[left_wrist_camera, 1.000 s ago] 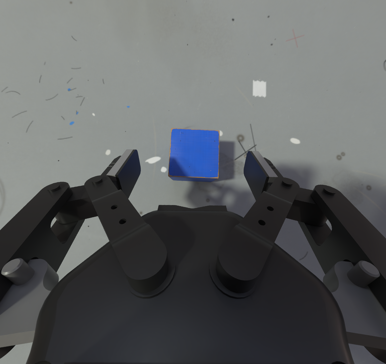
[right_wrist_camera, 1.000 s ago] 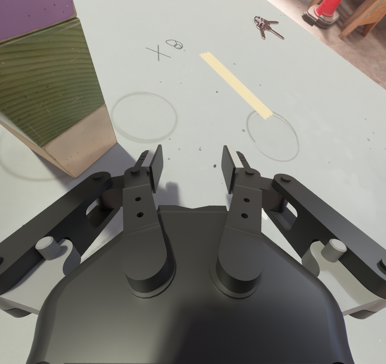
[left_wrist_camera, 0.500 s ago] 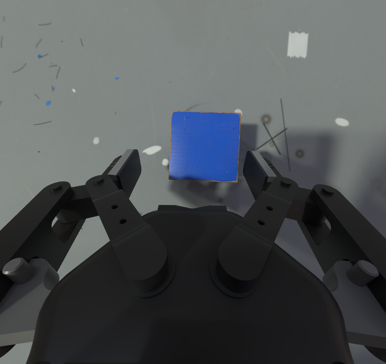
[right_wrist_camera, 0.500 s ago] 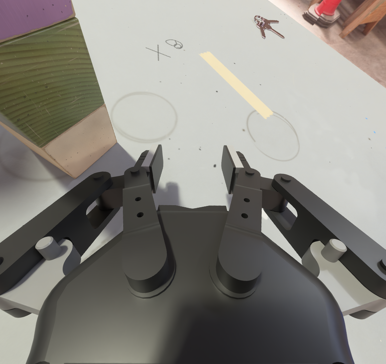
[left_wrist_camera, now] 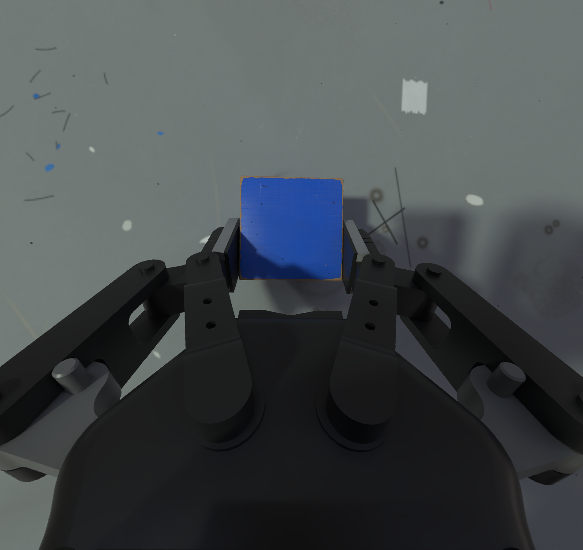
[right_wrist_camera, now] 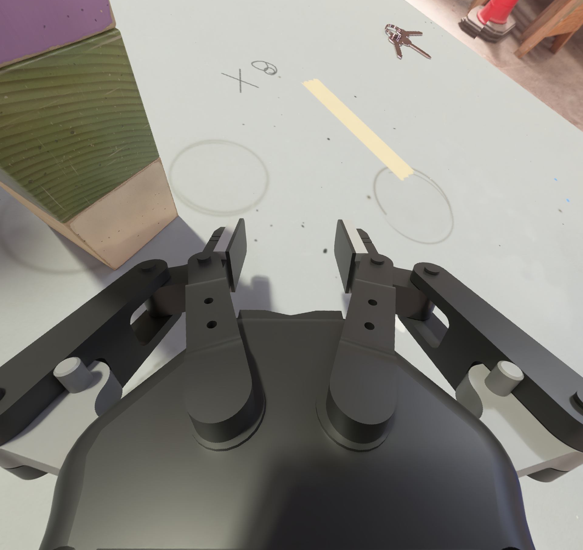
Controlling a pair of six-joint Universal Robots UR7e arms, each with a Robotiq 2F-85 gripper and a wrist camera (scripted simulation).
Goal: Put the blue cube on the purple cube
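In the left wrist view the blue cube point(left_wrist_camera: 291, 219) sits between my left gripper's point(left_wrist_camera: 291, 252) two pads, which press its left and right faces; the gripper is shut on it, over the grey table. In the right wrist view the purple cube point(right_wrist_camera: 47, 11) is at the top left, its top cut off by the frame edge, stacked on a green cube point(right_wrist_camera: 69, 124). My right gripper point(right_wrist_camera: 289, 247) is open and empty, to the right of that stack and apart from it, over the table.
A tan face point(right_wrist_camera: 126, 210) shows under the green one, at the stack's foot. A strip of yellow tape point(right_wrist_camera: 356, 127) and a bunch of keys point(right_wrist_camera: 403, 42) lie ahead. The table's right edge runs past the keys, with a red cone point(right_wrist_camera: 501, 1) on the floor beyond.
My left gripper came down around the blue cube and its fingers closed onto the cube's sides. The right gripper has stayed where it was.
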